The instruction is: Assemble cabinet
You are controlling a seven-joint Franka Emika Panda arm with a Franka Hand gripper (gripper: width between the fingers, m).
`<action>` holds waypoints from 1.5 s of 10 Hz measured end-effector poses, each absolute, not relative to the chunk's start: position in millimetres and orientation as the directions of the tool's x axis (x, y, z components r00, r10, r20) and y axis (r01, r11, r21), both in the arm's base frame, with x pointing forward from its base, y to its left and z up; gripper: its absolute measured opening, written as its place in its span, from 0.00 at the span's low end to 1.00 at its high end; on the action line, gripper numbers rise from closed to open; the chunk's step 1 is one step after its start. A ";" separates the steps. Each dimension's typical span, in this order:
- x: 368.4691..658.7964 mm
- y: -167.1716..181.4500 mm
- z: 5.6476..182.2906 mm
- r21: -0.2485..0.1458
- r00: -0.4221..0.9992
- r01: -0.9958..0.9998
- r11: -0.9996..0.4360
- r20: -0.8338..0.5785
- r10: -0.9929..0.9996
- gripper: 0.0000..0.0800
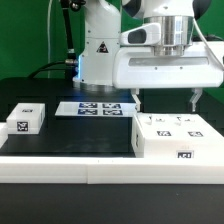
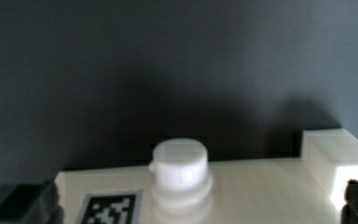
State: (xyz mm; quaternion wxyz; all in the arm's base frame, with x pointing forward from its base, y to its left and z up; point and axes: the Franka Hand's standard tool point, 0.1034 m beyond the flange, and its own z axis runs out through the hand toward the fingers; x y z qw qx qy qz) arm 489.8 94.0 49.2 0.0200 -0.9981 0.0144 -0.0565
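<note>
The cabinet (image 1: 175,135), a large white box with square marker tags on its top and front, sits on the black table at the exterior view's right. My gripper (image 1: 166,100) hangs just above it, jaws wide open and empty, one finger (image 1: 137,101) beyond the box's edge and the other over its far side. In the wrist view the gripper (image 2: 188,205) straddles the cabinet's top (image 2: 265,190), which carries a tag and a short upright white peg (image 2: 181,175). The dark fingertips (image 2: 16,205) show at both corners, apart from the peg.
A smaller white tagged piece (image 1: 25,118) lies at the exterior view's left. The marker board (image 1: 95,108) lies flat behind the middle, in front of the robot base (image 1: 100,50). A white ledge (image 1: 100,165) runs along the table's front.
</note>
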 end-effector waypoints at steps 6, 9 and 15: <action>487.6 90.2 38.3 -0.042 0.994 -0.023 -0.999 0.107 -0.027 1.00; 488.7 87.3 23.0 -0.045 0.993 -0.043 -0.998 0.108 -0.047 1.00; 488.3 84.8 15.7 -0.042 0.994 -0.008 -0.999 0.107 -0.013 1.00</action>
